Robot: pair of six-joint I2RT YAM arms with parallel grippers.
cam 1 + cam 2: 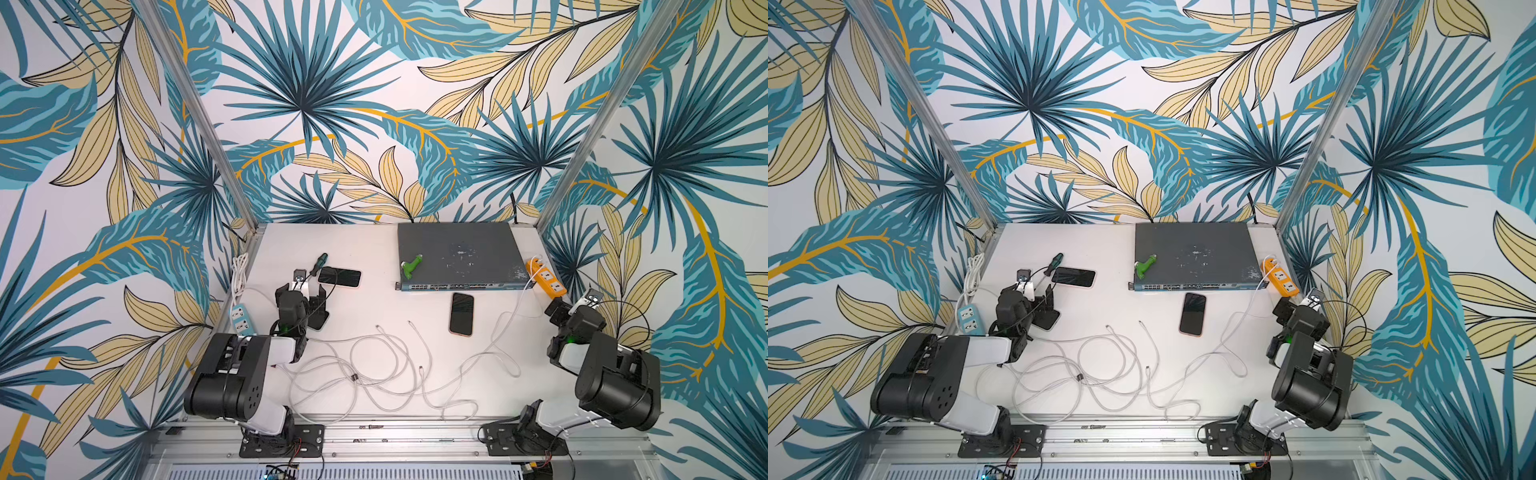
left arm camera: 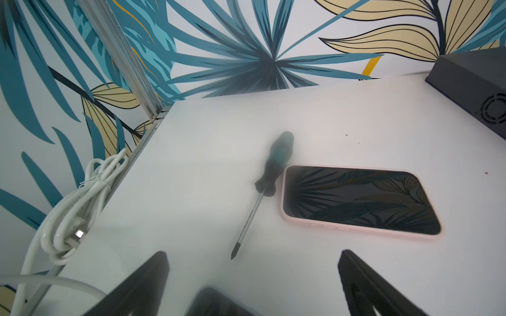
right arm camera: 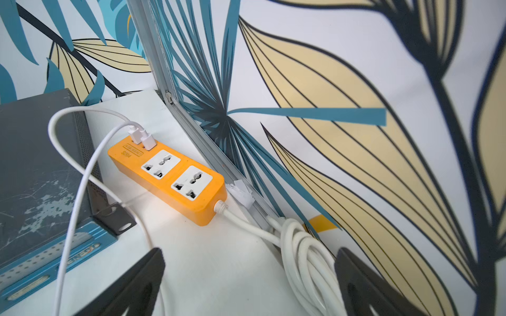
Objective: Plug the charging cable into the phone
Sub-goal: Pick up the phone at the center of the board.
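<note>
White charging cables (image 1: 374, 365) (image 1: 1100, 365) lie tangled mid-table, with loose connector ends (image 1: 409, 322) pointing toward the back. Two of them are plugged into the orange power strip (image 3: 167, 175). A dark-screened phone (image 1: 461, 313) (image 1: 1192, 313) lies in front of the switch. A pink-cased phone (image 1: 339, 276) (image 2: 361, 199) lies at the back left. The edge of a third phone (image 1: 320, 322) (image 2: 219, 301) shows just below my left gripper (image 1: 305, 295) (image 2: 253, 253), which is open and empty. My right gripper (image 1: 565, 309) (image 3: 249, 250) is open and empty near the orange strip.
A grey network switch (image 1: 457, 253) carries a green part (image 1: 411, 266). A screwdriver (image 2: 273, 167) lies beside the pink-cased phone. A blue-and-white power strip (image 1: 242, 320) and its bundled cord (image 2: 82, 202) hug the left edge. The orange strip's coiled cord (image 3: 301, 260) lies along the right wall.
</note>
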